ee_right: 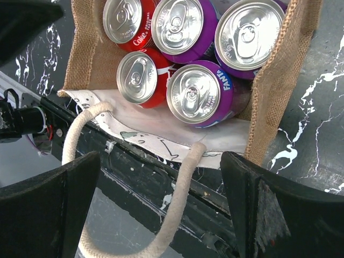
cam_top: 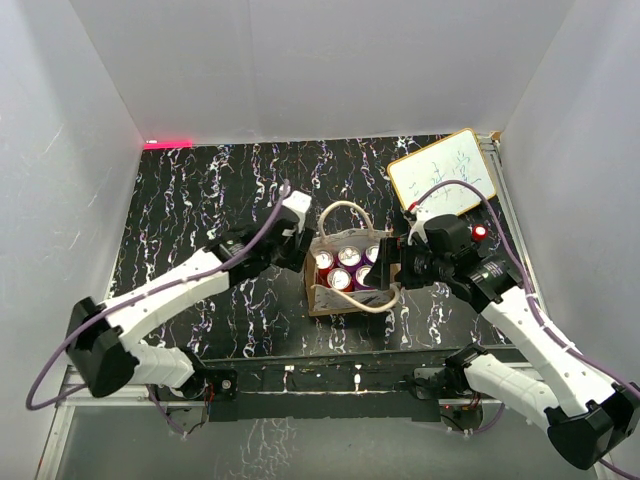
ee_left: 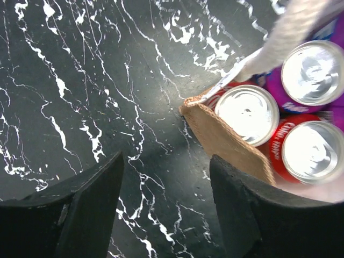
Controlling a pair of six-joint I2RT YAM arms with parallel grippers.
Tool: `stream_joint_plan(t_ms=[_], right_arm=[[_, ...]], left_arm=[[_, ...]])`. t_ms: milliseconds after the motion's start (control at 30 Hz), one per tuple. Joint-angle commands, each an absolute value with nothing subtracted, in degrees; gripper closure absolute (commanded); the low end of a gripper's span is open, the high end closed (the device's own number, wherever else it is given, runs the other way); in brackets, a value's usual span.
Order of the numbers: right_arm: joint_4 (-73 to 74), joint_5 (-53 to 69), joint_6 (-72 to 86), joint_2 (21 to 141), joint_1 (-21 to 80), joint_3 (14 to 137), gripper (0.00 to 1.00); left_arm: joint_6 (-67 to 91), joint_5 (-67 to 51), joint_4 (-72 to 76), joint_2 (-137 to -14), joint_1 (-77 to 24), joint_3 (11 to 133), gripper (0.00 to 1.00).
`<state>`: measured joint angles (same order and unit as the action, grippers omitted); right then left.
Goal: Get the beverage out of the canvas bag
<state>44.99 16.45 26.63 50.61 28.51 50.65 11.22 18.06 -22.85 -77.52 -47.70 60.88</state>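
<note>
The canvas bag [cam_top: 335, 300] stands upright in the middle of the black marbled table [cam_top: 190, 200], between the two grippers, with five beverage cans [ee_right: 199, 94] upright inside it, two red and three purple. The left gripper [ee_left: 165, 161] hangs at the bag's left corner, its fingers parted with only bare table between them and the bag's edge just beside one finger. The right gripper [ee_right: 160, 158] hovers at the bag's right side, fingers spread wide, holding nothing
</note>
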Motion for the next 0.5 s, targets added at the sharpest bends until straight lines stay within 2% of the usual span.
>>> stream_joint_plan(t_ms=[0, 233, 367, 467], right_arm=[[44.45, 16.33, 26.55, 48.79, 28.74, 49.67, 0.02], [46.18, 13.81, 31.45, 46.08, 28.74, 48.35, 0.02], [46.95, 14.45, 33.33, 44.17, 28.74, 47.81, 0.02], [48.21, 13.63, 34.79, 42.66, 28.72, 46.74, 0.02]], left_arm=[[15.55, 14.06, -29.11, -69.96, -47.81, 65.25, 0.33], [20.06, 0.11, -27.69, -70.90, -47.90, 71.02, 0.20], [21.68, -6.50, -23.66, -73.09, -48.06, 72.08, 0.18], [23.15, -10.20, -20.64, -74.91, -49.12, 71.61, 0.22]])
